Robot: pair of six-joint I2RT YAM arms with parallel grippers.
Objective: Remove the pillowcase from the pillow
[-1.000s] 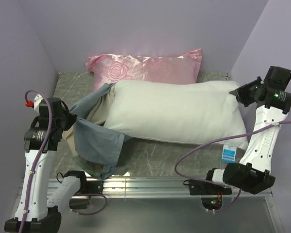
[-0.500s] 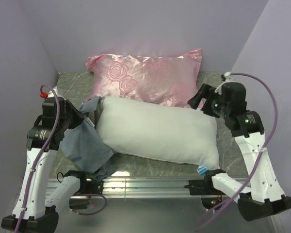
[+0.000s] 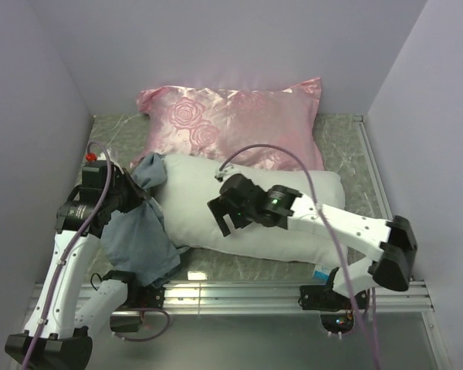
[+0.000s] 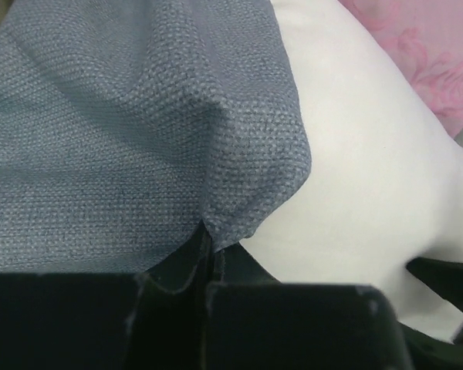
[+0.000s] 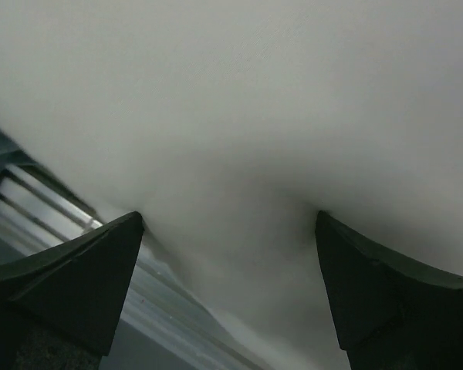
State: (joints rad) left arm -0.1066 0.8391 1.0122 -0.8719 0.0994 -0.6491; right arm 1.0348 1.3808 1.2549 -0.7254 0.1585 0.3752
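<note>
Metal rail (image 3: 239, 291) along the near edge of the surface (image 3: 347, 139). Left gripper (image 3: 127, 199) (image 4: 204, 240) is pressed together, pinching a fold of the pillowcase (image 3: 135, 235) (image 4: 123, 139). The pillowcase is bunched at the near left with its blue-grey face out, hanging from the gripper toward the rail; its edge laps the left end of the pillow (image 3: 189, 193) (image 4: 355, 177) (image 5: 255, 92). The white pillow lies mid-surface, almost all bare. Right gripper (image 3: 222, 212) (image 5: 228, 220) is spread wide over the pillow's left-middle, tips at the white cloth, gripping nothing. Pink rose pillow (image 3: 239, 123) (image 4: 424, 54) is behind, touching the white one's far side.
</note>
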